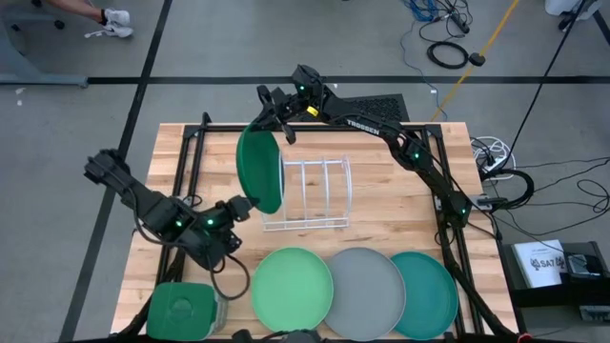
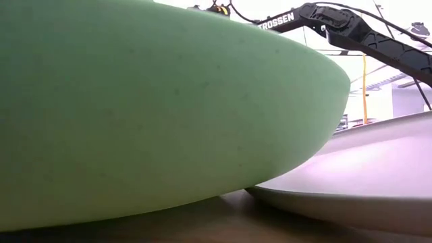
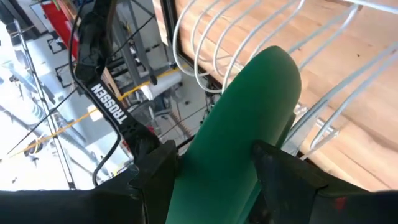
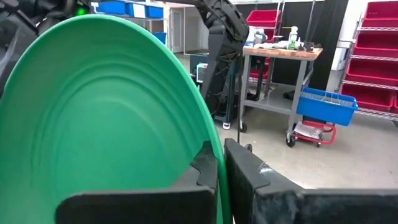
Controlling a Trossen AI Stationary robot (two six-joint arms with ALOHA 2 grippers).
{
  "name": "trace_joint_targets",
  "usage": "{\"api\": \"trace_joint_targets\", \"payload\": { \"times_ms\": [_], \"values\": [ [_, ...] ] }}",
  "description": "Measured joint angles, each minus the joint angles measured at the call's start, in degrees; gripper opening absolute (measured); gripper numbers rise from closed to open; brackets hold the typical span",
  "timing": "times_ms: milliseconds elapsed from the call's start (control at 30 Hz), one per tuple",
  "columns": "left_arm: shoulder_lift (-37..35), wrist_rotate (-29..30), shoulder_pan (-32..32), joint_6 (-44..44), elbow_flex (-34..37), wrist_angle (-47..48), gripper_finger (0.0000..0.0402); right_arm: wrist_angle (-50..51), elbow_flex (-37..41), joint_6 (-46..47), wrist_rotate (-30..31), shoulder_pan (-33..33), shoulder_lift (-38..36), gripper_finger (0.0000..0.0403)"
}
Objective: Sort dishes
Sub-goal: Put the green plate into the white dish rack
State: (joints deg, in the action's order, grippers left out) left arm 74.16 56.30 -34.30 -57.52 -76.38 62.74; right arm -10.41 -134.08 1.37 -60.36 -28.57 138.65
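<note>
Dark green plate (image 1: 259, 171): we see it held on edge above the desk (image 1: 400, 214), just off the left end of the wire dish rack (image 1: 307, 195), toward the far-left part of the desk.

Plate's long axis: we judge its face runs roughly from the far edge to the near edge, parallel to the rack's wire dividers, so it must travel sideways toward the right edge to drop into a slot.

Right end effector (image 1: 274, 122): clamped on the plate's far rim; in its wrist view the fingers (image 4: 249, 180) pinch the rim.

Left end effector (image 1: 240, 207): at the plate's near rim, fingers (image 3: 283, 171) either side of it; whether they press on it we cannot tell.

Nearer arm: both are at the plate, the right from the far edge, the left from the near-left.

Remaining plates: light mint plate (image 1: 292, 289), grey plate (image 1: 366, 291) and teal plate (image 1: 424, 293) lie flat in a row along the near edge.

Other: a green square container (image 1: 183, 310) sits at the near-left corner.
</note>
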Motion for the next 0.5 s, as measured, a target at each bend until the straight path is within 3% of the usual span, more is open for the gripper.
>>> {"api": "trace_joint_targets", "payload": {
  "times_ms": [233, 500],
  "values": [
    [3.12, -0.64, 0.04, 1.73, 0.0, -0.07, 0.0212, 0.68, -0.11, -2.22, -0.05, 0.25, 0.0, 0.0005],
    [5.33, -10.07, 1.54, 7.31, 0.09, -0.11, 0.0212, 2.16, -0.11, -2.79, 1.03, 0.91, -0.02, 0.0026]
  ]
}}
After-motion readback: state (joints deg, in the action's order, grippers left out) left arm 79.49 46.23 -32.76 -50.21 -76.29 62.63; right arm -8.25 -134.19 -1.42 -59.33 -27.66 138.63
